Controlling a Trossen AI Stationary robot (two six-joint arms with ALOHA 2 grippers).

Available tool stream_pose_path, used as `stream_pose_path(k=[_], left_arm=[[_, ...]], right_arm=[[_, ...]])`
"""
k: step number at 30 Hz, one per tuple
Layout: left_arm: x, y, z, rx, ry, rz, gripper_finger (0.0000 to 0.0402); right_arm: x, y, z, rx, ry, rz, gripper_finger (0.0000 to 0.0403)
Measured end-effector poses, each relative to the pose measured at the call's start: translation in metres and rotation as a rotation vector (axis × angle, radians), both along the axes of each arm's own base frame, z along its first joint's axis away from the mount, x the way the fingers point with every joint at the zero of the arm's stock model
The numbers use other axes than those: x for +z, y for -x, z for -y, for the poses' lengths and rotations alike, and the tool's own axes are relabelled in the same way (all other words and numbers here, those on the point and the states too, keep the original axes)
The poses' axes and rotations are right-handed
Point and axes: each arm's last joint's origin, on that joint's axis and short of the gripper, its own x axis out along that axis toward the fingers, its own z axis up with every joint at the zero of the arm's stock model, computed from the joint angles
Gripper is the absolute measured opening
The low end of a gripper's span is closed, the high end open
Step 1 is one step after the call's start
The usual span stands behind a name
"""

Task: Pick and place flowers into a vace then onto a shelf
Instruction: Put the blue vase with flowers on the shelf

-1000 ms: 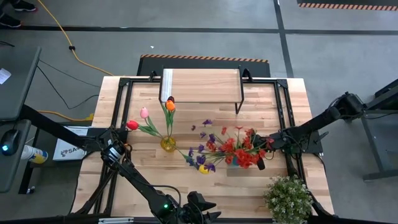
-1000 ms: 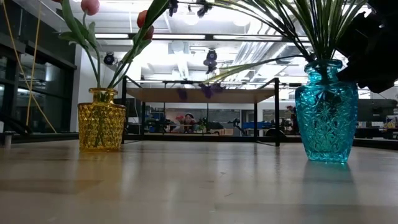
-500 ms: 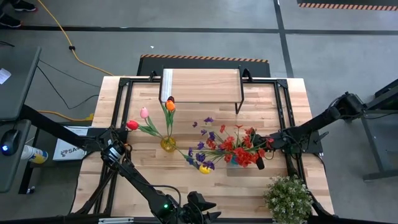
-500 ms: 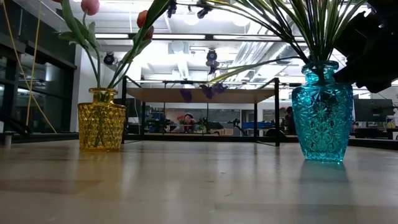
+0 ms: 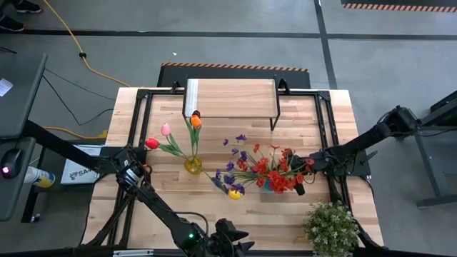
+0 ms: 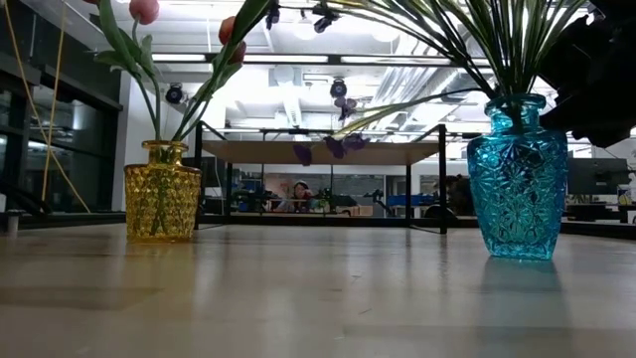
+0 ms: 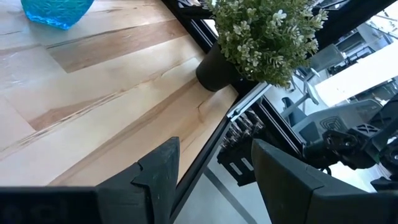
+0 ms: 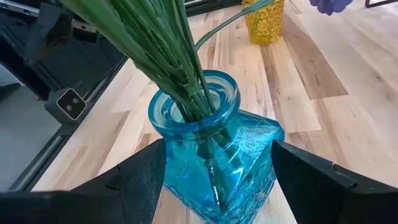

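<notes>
A blue glass vase stands on its base right of the table's middle. It holds red sprays and purple sprays by their green stems. My right gripper is at the vase, coming from the table's right. A yellow vase left of it holds pink, red, orange and yellow tulips. The shelf stands at the far edge. My left gripper is open above the near edge, touching nothing. My right gripper is part open around the blue vase's body, just below the neck, with one finger on each side. It comes in from the table's right, slanting down. The vase stands nearly upright, and its base seems to rest on the table.
A bushy green potted plant sits at the near right corner, close to the right arm. Black frame rails run along the table's sides. Bare wood lies between the two vases and the shelf.
The blue vase in my right gripper has tipped a little and come back upright, ending slightly farther toward the table's left. Its flower heads have swayed with it. The yellow vase and the shelf have stayed put.
</notes>
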Motion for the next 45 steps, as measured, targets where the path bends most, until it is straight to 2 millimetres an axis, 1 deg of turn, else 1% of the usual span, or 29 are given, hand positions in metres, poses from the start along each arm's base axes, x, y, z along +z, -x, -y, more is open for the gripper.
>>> stream_pose_path(k=[10, 32, 40, 45], left_arm=[[0.0001, -0.0001, -0.0001, 0.001, 0.004, 0.001, 0.0232], [0.0001, -0.0001, -0.0005, 0.013, -0.001, 0.005, 0.0232], [0.0004, -0.0001, -0.0008, 0.022, -0.005, 0.010, 0.0232], [0.0003, -0.0001, -0.0008, 0.025, -0.004, 0.011, 0.0232]], right_arm=[[0.0002, -0.0005, 0.0017, -0.037, 0.029, 0.010, 0.0280], [0.0021, -0.0042, 0.0098, 0.008, -0.014, 0.019, 0.0280], [0.0017, -0.0044, 0.0100, 0.016, 0.002, 0.019, 0.0280], [-0.0020, -0.0059, 0.0097, 0.012, 0.019, 0.001, 0.0280]])
